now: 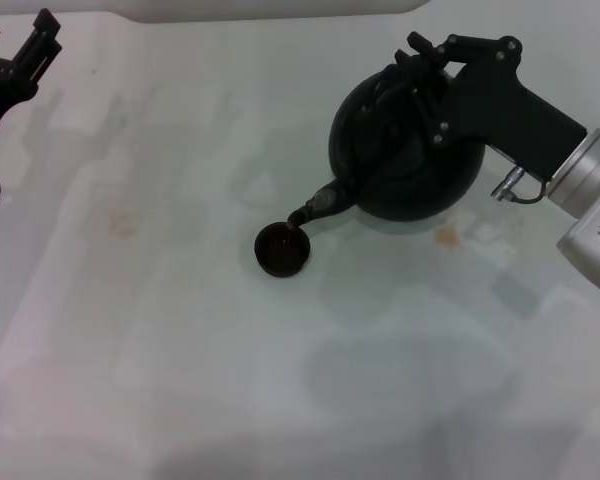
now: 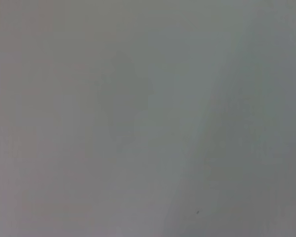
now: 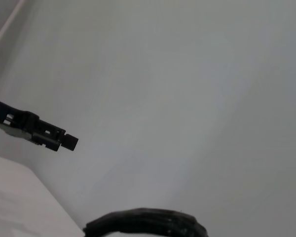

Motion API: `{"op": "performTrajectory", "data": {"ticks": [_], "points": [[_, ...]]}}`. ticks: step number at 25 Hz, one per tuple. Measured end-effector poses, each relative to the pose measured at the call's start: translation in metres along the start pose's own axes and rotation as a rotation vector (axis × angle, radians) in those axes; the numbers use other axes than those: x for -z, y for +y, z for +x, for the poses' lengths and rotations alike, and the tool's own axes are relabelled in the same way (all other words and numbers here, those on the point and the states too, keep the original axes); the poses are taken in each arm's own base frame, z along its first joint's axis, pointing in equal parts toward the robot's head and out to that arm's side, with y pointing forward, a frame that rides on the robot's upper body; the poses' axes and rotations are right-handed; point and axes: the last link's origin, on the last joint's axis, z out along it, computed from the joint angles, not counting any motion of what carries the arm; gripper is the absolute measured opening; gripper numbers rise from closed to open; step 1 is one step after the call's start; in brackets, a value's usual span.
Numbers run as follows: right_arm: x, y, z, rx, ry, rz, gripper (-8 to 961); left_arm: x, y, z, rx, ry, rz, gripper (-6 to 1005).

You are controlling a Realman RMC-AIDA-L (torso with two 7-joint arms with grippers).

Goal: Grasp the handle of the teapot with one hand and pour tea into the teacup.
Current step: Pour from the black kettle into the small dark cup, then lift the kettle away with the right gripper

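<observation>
On table point(image 1: 180, 380), one teapot point(image 1: 400, 160), one teacup point(image 1: 282, 249), right hand point(image 1: 425, 60) gripping handle point(image 1: 405, 75)

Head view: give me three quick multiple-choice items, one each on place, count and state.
1. Where is the spout tip of the large round matte black teapot?
A. Over the rim of the tiny round dark teacup
B. Pointing away from the cup
C. Inside the left tool

2. How many cups stand on the pale table?
A. None
B. One
C. Three

3. What is the right tool doing?
A. Parked at the table's edge
B. Lifting the cup
C. Clamped at the teapot's top, on the arched black handle

Key: 1 A, the spout ends at the cup's rim. 2 B, only one cup shows. 3 C, the tool sits on the pot's top; the left tool idles far off.
</observation>
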Motion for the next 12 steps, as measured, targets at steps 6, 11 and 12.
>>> {"op": "performTrajectory", "data": {"ticks": [6, 11, 12], "points": [[-0.0022, 0.0012, -0.002, 0.056, -0.009, -0.008, 116, 0.0002, -0.0001, 0.0, 0.0, 0.0, 0.0, 877], [-0.0027, 0.0011, -0.0024, 0.095, -0.011, -0.007, 117, -0.0001, 0.0004, 0.0001, 0.004, 0.001, -0.002, 877], [-0.0027, 0.0011, -0.0023, 0.103, -0.01, -0.007, 117, -0.0002, 0.0004, 0.0001, 0.01, 0.001, -0.003, 877]]}}
